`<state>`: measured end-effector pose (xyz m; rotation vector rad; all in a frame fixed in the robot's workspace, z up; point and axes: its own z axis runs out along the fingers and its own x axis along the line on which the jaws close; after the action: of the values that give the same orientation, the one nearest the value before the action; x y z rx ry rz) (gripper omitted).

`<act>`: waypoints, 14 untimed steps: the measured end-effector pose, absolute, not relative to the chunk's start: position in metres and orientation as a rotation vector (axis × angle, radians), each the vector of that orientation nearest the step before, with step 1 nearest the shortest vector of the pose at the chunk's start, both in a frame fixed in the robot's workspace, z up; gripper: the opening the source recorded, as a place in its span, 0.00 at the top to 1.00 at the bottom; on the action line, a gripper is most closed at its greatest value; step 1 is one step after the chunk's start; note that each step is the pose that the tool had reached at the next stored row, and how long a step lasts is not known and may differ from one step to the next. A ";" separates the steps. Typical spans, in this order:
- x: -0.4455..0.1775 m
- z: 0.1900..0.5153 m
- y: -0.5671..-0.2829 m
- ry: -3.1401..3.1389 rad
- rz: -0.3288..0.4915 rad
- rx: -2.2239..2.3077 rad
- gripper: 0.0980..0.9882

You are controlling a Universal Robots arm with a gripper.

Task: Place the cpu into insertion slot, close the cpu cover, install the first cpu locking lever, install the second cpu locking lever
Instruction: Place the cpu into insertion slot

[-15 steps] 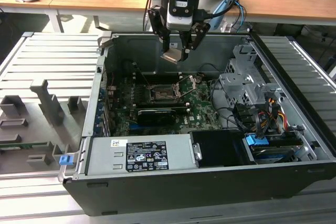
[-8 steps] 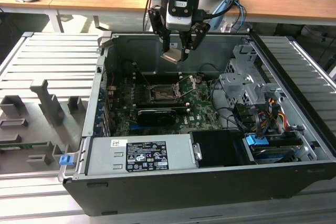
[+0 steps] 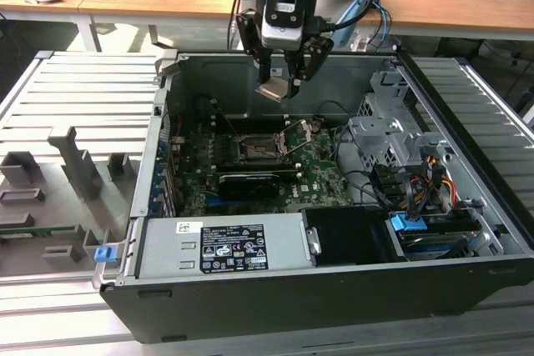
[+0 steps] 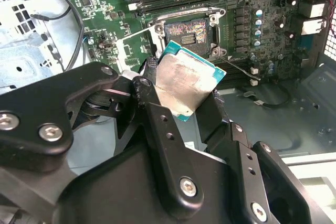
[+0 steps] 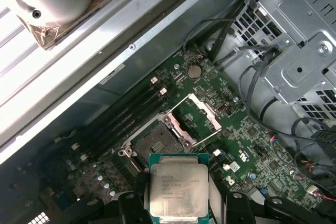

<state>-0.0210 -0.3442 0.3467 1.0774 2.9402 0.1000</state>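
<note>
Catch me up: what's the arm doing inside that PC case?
The arm's gripper is shut on the cpu, holding it in the air inside the open computer case, above the motherboard. The insertion slot is bare and the cpu cover is flipped open beside it. The cpu is not yet seated.

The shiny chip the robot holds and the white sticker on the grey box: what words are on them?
cpu: faint printed lines, too small to read.
White label on the grey power supply box: print and symbols, too small to read.
Nothing can be quoted.
</note>
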 end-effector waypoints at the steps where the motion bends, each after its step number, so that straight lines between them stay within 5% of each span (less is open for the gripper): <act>1: -0.021 0.346 -0.344 2.938 0.100 1.083 0.50; 14: -0.021 0.343 -0.344 2.929 0.098 1.104 0.50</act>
<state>-0.0210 -0.3442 0.3431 1.1037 2.9294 0.0985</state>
